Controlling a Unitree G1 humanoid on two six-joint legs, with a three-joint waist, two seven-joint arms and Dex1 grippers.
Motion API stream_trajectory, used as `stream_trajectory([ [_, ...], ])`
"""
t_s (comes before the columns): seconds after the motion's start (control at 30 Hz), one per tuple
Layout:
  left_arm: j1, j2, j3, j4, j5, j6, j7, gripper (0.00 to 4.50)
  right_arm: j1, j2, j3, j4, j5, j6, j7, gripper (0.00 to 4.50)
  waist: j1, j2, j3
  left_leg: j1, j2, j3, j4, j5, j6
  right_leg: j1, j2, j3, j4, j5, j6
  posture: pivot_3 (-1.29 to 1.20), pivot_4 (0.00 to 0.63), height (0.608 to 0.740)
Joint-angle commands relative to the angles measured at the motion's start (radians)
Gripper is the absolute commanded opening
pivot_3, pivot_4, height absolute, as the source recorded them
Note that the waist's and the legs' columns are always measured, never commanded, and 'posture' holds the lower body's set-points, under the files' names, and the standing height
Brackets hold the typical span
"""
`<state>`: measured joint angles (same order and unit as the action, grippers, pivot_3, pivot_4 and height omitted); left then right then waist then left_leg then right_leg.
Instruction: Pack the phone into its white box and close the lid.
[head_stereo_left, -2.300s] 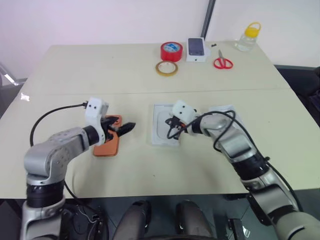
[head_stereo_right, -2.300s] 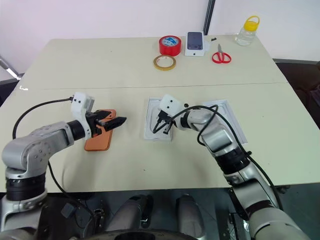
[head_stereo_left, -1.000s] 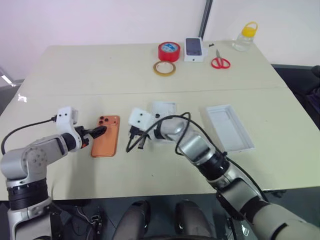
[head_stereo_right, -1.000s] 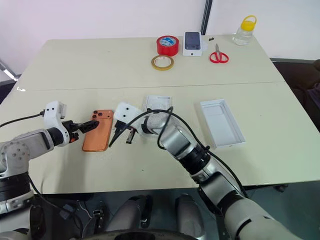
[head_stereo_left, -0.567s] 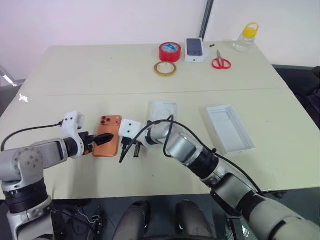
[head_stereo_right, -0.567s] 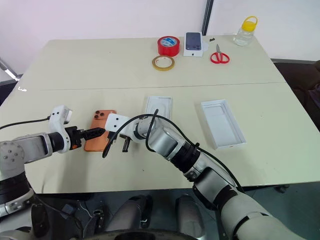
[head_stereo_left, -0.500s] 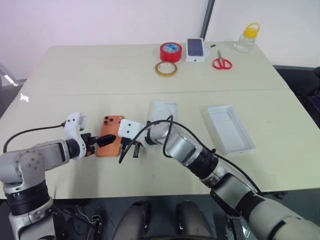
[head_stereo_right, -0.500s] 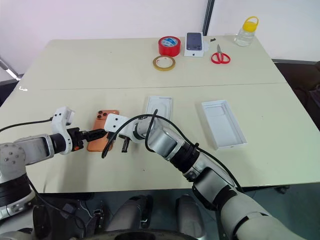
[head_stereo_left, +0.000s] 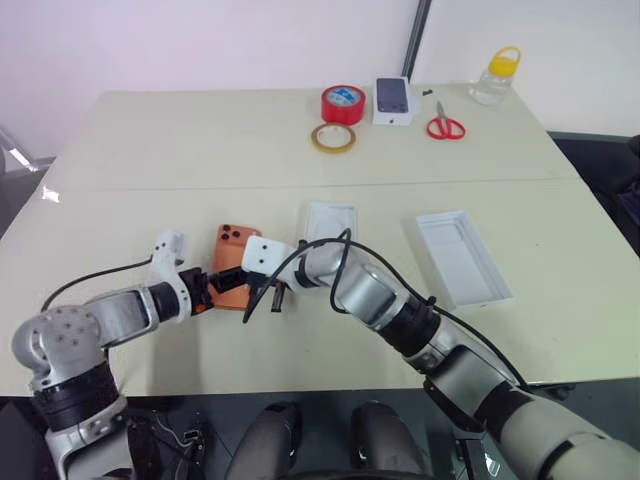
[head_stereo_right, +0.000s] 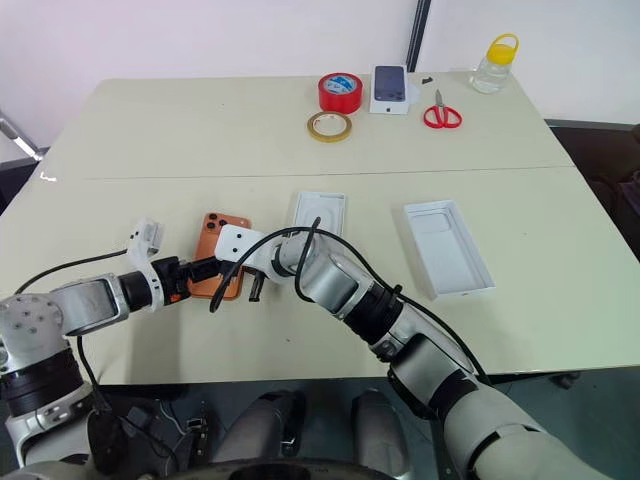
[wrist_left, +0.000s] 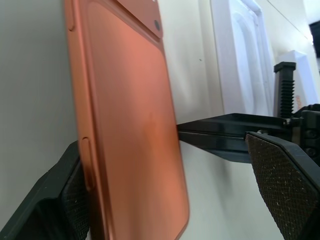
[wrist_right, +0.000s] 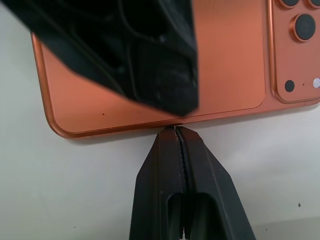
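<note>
the phone (head_stereo_left: 231, 268) lies back-up on the table (head_stereo_left: 200, 150), just left of a flat white insert (head_stereo_left: 328, 222). the left gripper (wrist_left: 165, 200) has its fingers spread wide, 1 on each long side of the phone's near end. the right gripper (wrist_right: 178, 131) has its 2 fingers pressed together, empty, with the tips touching the phone's long right edge. the white box (head_stereo_left: 460, 255) sits open well to the right.

The left hand (head_stereo_left: 213, 284) covers the lower middle of the phone (head_stereo_left: 232, 269) from the head camera. In the right wrist view, the phone's camera block (wrist_right: 296, 47) runs off the edge, lenses partly cut.
</note>
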<state>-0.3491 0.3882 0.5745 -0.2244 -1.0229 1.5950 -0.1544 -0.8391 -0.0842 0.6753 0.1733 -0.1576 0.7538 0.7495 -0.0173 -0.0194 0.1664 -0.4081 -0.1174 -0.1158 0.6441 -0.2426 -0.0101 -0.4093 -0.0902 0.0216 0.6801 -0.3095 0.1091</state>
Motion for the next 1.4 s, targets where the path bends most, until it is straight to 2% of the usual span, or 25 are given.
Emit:
stream_trajectory([
  [0.03, -0.007, -0.004, 0.005, 0.013, -0.048, 0.019, 0.036, 4.48, 0.002, 0.010, -0.016, -0.023, 0.001, -0.012, -0.006, 0.01, 0.000, 0.000, 0.000, 0.000, 0.000, 0.000, 0.000, 0.000, 0.000, 0.000, 0.000, 0.000, 0.000, 0.000, 0.000, 0.00, 0.150, 0.740],
  [0.2, -0.026, 0.002, 0.069, 0.045, -0.051, 0.019, 0.071, 4.48, 0.008, 0.008, -0.017, -0.029, 0.004, -0.008, -0.007, 0.01, -0.002, 0.000, 0.000, 0.000, 0.000, 0.000, 0.000, 0.000, 0.000, 0.000, 0.000, 0.000, 0.000, 0.000, 0.000, 0.00, 0.150, 0.740],
  [0.3, -0.032, 0.000, 0.092, 0.056, -0.058, 0.019, 0.094, 3.66, 0.012, 0.006, -0.016, -0.033, 0.004, -0.006, -0.007, 0.00, -0.004, 0.000, 0.000, 0.000, 0.000, 0.000, 0.000, 0.000, 0.000, 0.000, 0.000, 0.000, 0.000, 0.000, 0.000, 0.00, 0.150, 0.740],
  [0.4, -0.029, 0.001, 0.098, 0.058, -0.067, 0.019, 0.112, 2.28, 0.014, 0.005, -0.017, -0.037, 0.003, -0.003, -0.007, 0.00, -0.003, 0.000, 0.000, 0.000, 0.001, 0.000, 0.000, 0.000, -0.001, -0.001, 0.001, 0.000, 0.000, 0.000, 0.000, 0.00, 0.150, 0.740],
  [0.87, -0.005, -0.027, 0.214, 0.079, -0.132, 0.019, 0.140, 2.28, 0.021, -0.013, -0.019, -0.063, 0.003, 0.012, -0.002, 0.00, -0.003, 0.000, 0.000, 0.000, 0.001, 0.000, 0.000, 0.000, -0.001, -0.001, 0.001, 0.000, 0.000, 0.000, 0.000, 0.00, 0.150, 0.740],
  [0.9, -0.002, -0.029, 0.210, 0.077, -0.137, 0.019, 0.140, 1.74, 0.022, -0.015, -0.018, -0.065, 0.002, 0.012, -0.002, 0.00, -0.003, 0.000, 0.000, 0.000, 0.001, 0.000, 0.000, 0.000, -0.001, -0.001, 0.001, 0.000, 0.000, 0.000, 0.000, 0.00, 0.150, 0.740],
  [1.03, 0.007, -0.040, 0.206, 0.072, -0.156, 0.019, 0.152, 0.05, 0.021, -0.028, -0.023, -0.089, -0.003, 0.016, -0.005, 0.00, 0.000, -0.001, 0.000, 0.000, 0.001, 0.000, 0.000, -0.001, -0.001, 0.000, 0.001, 0.000, 0.000, 0.000, 0.000, 0.00, 0.150, 0.740],
  [1.17, -0.001, -0.052, 0.237, 0.083, -0.188, 0.018, 0.175, 0.02, 0.021, -0.044, -0.056, -0.144, 0.016, 0.050, -0.001, 0.00, -0.001, -0.001, 0.000, 0.000, 0.001, 0.000, 0.000, -0.001, -0.001, 0.000, 0.001, 0.000, 0.000, 0.000, 0.000, 0.00, 0.150, 0.740],
  [1.3, -0.068, -0.078, 0.275, 0.110, -0.321, -0.035, 0.253, 0.02, 0.032, -0.097, -0.174, -0.325, 0.096, 0.163, 0.039, 0.00, 0.001, -0.002, 0.000, -0.001, 0.001, 0.000, 0.000, -0.001, -0.001, -0.001, 0.001, 0.000, 0.000, 0.000, 0.000, 0.00, 0.150, 0.740],
  [1.4, -0.114, -0.091, 0.239, 0.129, -0.420, -0.091, 0.346, 0.02, 0.051, -0.162, -0.222, -0.423, 0.139, 0.187, 0.065, 0.00, 0.006, -0.003, 0.001, -0.002, 0.001, 0.000, 0.001, -0.001, -0.001, -0.001, 0.001, 0.000, -0.001, 0.000, 0.000, 0.00, 0.150, 0.740],
])
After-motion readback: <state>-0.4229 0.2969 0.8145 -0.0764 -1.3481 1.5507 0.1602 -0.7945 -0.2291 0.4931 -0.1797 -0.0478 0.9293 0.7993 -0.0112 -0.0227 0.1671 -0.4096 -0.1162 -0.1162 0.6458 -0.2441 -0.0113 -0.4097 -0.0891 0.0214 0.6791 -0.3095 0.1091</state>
